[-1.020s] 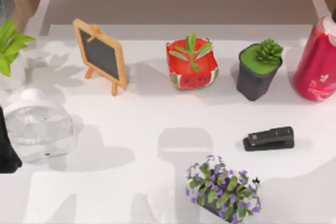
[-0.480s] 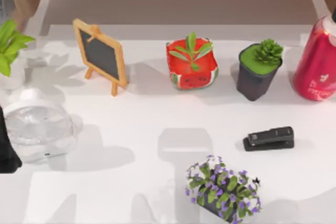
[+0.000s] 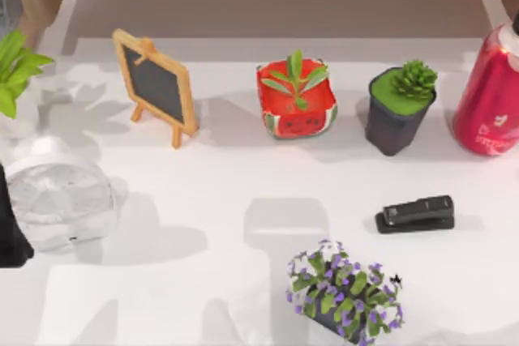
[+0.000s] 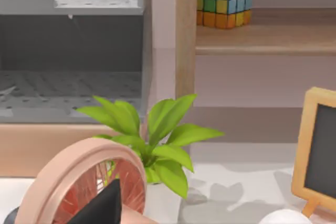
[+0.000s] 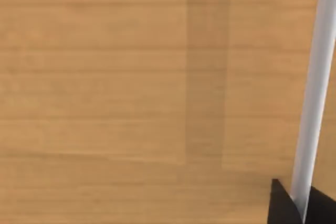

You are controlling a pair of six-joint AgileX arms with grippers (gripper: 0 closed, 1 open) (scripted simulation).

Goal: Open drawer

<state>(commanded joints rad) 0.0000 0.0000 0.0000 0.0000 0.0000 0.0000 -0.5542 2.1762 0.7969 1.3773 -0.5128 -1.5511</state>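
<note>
The right wrist view looks close at a wooden drawer front (image 5: 131,87) with a pale bar handle (image 5: 314,93) running along it. The right gripper (image 5: 300,209) has its dark fingers (image 5: 280,208) on both sides of the handle, pinching it. The left arm (image 3: 10,224) is parked beside a white fan (image 3: 57,192) on the tabletop (image 3: 243,192); I cannot tell how its fingers are set. Near the fan stands a small chalkboard (image 3: 156,85). A black stapler (image 3: 415,213) lies off to the right, nearer the front than the chalkboard.
</note>
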